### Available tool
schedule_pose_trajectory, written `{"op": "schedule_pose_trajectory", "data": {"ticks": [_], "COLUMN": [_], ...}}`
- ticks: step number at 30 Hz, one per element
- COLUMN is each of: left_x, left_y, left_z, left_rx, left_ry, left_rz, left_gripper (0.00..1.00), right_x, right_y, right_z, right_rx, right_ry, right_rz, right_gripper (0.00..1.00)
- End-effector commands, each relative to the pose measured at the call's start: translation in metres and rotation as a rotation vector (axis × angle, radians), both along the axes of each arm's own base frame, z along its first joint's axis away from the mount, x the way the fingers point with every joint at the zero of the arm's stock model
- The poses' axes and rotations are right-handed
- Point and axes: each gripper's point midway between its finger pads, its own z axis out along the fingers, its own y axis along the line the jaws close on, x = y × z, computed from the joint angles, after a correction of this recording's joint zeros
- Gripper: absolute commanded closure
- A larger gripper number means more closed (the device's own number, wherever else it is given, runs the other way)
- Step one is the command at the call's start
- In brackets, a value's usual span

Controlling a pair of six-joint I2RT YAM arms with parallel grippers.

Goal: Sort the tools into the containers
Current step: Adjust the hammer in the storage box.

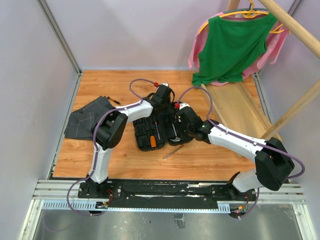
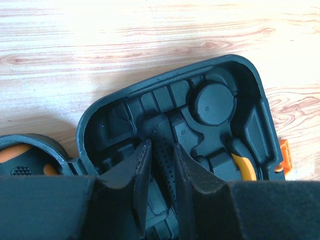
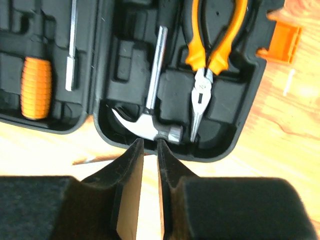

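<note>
Hammer (image 3: pixel 152 127) sits in case (image 3: pixel 230 115), head just above right fingers (image 3: pixel 129 175), which are narrow and empty. Left fingers (image 2: pixel 142 175) look clamped on its black handle. Loose screwdriver (image 1: pixel 173 151) lies diagonally on tabletop (image 1: pixel 125 160), lower centre below case, nearer the right fingers.

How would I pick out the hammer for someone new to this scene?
Find the open black case mid-table and take the half with the orange latch. The hammer lies in a slot there, beside the pliers. It is the one with a bare steel shaft and a curved claw head, and it has no orange on it.
</note>
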Motion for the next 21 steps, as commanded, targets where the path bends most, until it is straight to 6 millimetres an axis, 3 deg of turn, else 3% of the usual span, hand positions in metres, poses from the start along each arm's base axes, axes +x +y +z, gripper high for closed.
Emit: {"op": "schedule_pose_trajectory", "data": {"ticks": [1,9,21], "left_x": [-0.004,-0.005,-0.006], "left_y": [0.006,0.006,0.005], "left_z": [-0.001,-0.003,-0.004], "left_rx": [0.012,0.015,0.013], "left_ry": [0.009,0.011,0.014], "left_rz": [-0.009,-0.010,-0.016], "left_gripper": [0.73,0.73,0.73], "right_x": [-0.018,-0.017,-0.005], "right_y": [-0.016,-0.004,0.000], "right_z": [-0.016,-0.029,-0.031], "right_rx": [-0.110,-0.095,-0.102], "right_ry": [0.078,0.122,0.094], "right_rz": [-0.013,0.000,-0.019], "right_gripper": [0.83,0.82,0.83]}}
